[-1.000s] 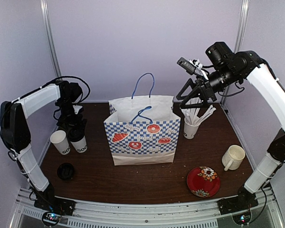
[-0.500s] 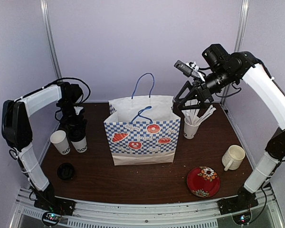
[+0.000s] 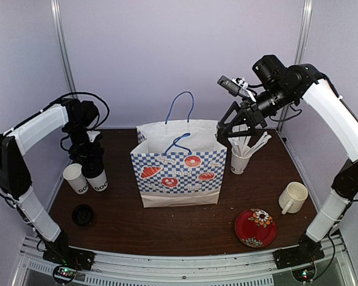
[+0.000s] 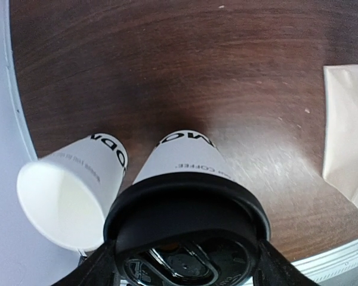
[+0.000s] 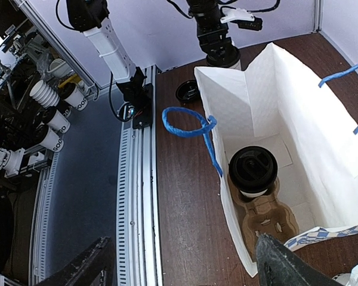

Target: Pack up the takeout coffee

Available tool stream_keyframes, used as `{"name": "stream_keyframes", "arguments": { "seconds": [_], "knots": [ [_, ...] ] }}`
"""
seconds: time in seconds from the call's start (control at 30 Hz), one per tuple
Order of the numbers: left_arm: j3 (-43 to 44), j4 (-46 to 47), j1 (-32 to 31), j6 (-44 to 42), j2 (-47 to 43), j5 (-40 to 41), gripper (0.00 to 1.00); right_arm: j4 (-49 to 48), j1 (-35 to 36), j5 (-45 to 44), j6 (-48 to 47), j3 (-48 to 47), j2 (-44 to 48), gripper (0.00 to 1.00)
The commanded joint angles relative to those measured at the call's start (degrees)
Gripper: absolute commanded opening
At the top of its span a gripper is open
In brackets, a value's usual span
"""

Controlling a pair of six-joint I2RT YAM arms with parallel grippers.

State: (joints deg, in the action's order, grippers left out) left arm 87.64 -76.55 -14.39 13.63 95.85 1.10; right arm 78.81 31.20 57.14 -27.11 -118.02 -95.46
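Note:
My left gripper (image 3: pixel 90 162) is shut on the black lid of a white "GOOD MOOD" paper cup (image 3: pixel 98 179) at the table's left side; I cannot tell whether the cup is off the table. In the left wrist view my gripper (image 4: pixel 185 257) clasps that lid (image 4: pixel 188 223) on both sides. An open, lidless cup (image 3: pixel 76 177) stands just to its left, and it shows in the left wrist view too (image 4: pixel 68 199). My right gripper (image 3: pixel 235 122) hangs open and empty over the paper bag's (image 3: pixel 179 164) right end. Inside the bag, a lidded cup (image 5: pixel 253 170) sits in a cardboard carrier (image 5: pixel 268 221).
A loose black lid (image 3: pixel 82 214) lies near the front left. Right of the bag stand a cup of white stirrer sticks (image 3: pixel 240 159), a cream mug (image 3: pixel 293 197) and a red patterned plate (image 3: pixel 255 227). The bag's blue handles (image 3: pixel 180 113) stick up.
My left arm has shifted slightly left and its gripper has closed on the lidded cup. My right gripper has barely moved above the bag.

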Motion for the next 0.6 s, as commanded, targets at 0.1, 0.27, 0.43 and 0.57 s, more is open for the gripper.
{"name": "stream_keyframes", "arguments": {
  "seconds": [0.1, 0.27, 0.43, 0.57],
  "knots": [
    [4.9, -8.9, -12.2, -0.8, -9.8, -2.7, 0.69, -0.2, -1.7, -4.6, -0.6, -1.5, 1.1, 0.86],
    [6.1, -11.7, -23.0, 3.5, -13.1, -4.4, 0.70, -2.0, -5.5, -5.3, 1.8, -0.1, 2.4, 0.90],
    [4.9, -12.2, -34.7, 7.4, -15.1, -4.2, 0.69, -9.4, -11.0, -7.3, 7.1, 6.1, 5.5, 0.99],
    [4.9, -11.0, -42.7, 7.9, -14.0, -2.5, 0.69, -12.9, -13.2, -11.4, 8.3, 10.5, 8.1, 0.99]
  ]
}}
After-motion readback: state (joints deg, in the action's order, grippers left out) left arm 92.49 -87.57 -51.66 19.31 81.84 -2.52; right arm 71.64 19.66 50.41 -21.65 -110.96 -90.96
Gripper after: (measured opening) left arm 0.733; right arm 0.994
